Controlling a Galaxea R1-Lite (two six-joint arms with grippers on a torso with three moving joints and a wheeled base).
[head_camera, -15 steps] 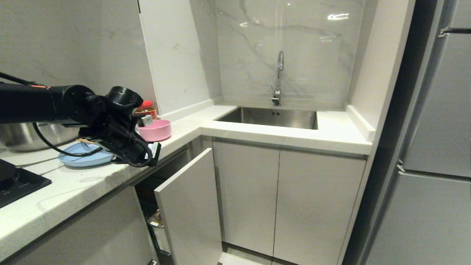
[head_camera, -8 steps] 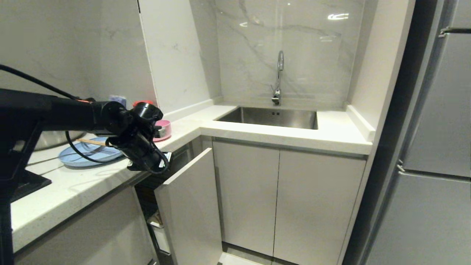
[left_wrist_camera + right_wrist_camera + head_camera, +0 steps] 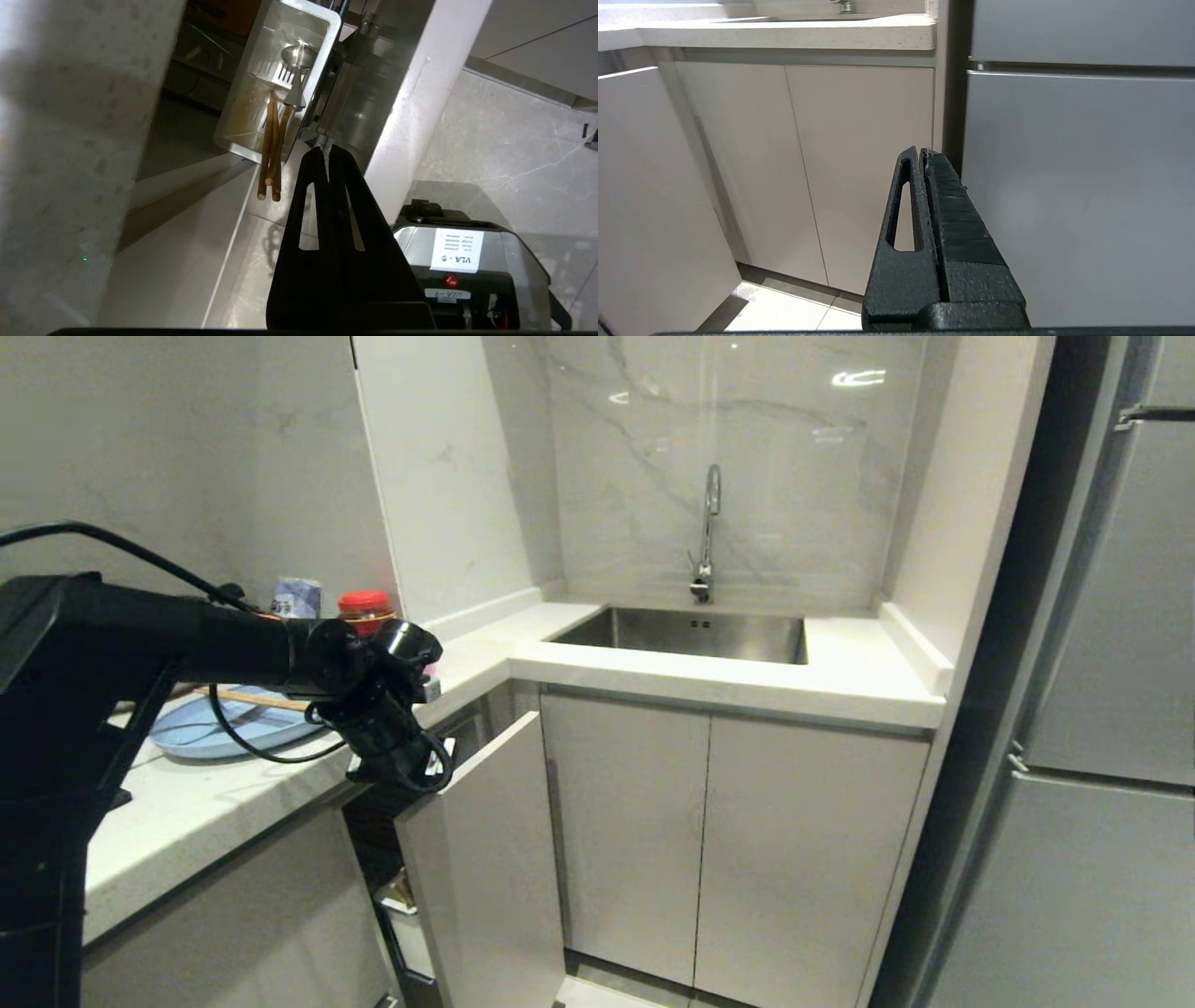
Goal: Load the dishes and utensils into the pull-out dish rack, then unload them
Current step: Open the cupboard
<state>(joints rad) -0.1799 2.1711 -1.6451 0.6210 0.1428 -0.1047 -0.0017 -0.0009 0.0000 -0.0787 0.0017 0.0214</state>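
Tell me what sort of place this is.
A home kitchen, most likely: a steel sink with a tap set in a pale countertop, cabinet doors below, and a blue plate on the counter.

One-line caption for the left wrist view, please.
Shut left pincer above the white utensil bin holding wooden chopsticks and a metal spoon.

A steel sink (image 3: pixel 686 635) sat sunk into the white bench (image 3: pixel 709 686), with a curved tap (image 3: pixel 707 537) standing behind it against the marble wall (image 3: pixel 728 457). Below the sink were two shut cabinet doors (image 3: pixel 719 849). Well to the left of the sink, a red-lidded jar (image 3: pixel 365 607) stood by the wall with a bluish packet (image 3: pixel 297 598) just beside it. To the right of the sink stood a grey fridge (image 3: pixel 1102 709).
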